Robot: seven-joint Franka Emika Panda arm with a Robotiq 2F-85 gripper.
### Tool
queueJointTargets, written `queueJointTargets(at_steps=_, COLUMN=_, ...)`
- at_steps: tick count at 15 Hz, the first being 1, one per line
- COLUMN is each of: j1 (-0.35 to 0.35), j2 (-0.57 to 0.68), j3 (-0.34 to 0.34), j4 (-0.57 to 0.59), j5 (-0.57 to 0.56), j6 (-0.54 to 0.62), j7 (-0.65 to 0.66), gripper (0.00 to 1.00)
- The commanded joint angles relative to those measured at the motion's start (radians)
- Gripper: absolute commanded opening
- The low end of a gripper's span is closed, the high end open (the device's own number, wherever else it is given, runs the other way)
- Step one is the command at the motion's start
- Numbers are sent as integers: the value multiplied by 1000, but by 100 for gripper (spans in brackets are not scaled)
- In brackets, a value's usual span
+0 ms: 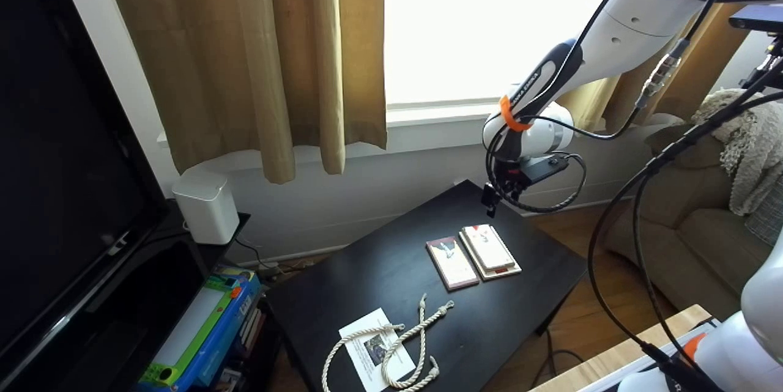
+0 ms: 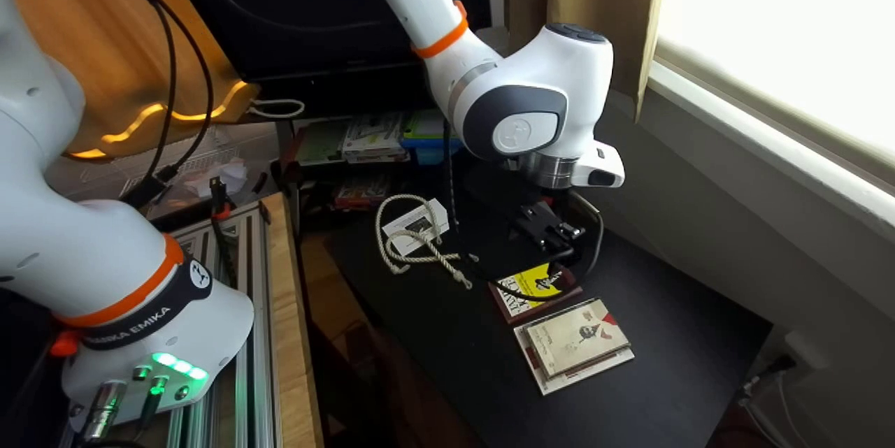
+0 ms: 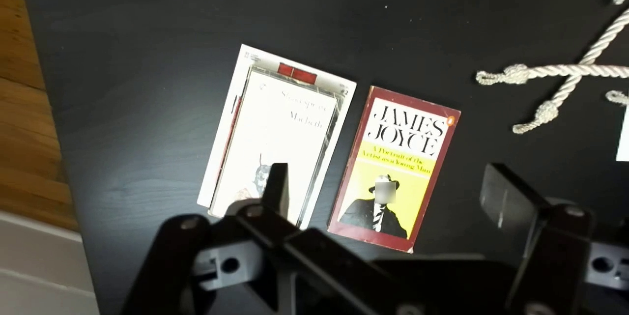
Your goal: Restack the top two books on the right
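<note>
My gripper (image 3: 388, 189) hangs in the air, jaws spread wide. Lower, between its fingers in my wrist view, I see the James Joyce paperback (image 3: 393, 169). Just beside it, partly behind one finger, the Shakespeare Macbeth book (image 3: 280, 133) is stacked over a larger white book (image 3: 265, 60). Beyond the opposite finger, pale rope (image 3: 545, 72) lies on the black table (image 3: 123, 59).

Maroon-bordered book (image 3: 394, 167): "JAMES JOYCE", "A Portrait of the Artist as a Young Man"
Pale upper book (image 3: 282, 140): "Shakespeare", "Macbeth", both faint
White-edged book below (image 3: 268, 62): "#2" at one corner
Forearm panel (image 1: 529, 87), base band (image 2: 143, 322): "EMIKA", preceding word incomplete
</note>
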Motion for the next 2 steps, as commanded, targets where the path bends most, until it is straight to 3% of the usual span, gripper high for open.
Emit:
queueJointTargets(at_steps=1, j1=-6, j2=-17, j3=7, j4=-12, j5=-8, j6=-14, j7=9, gripper=100)
queueJointTargets(at_steps=2, j1=-6, j2=-31, j3=8, j4=-25, j5=-7, j6=-21, j7=9, gripper=100)
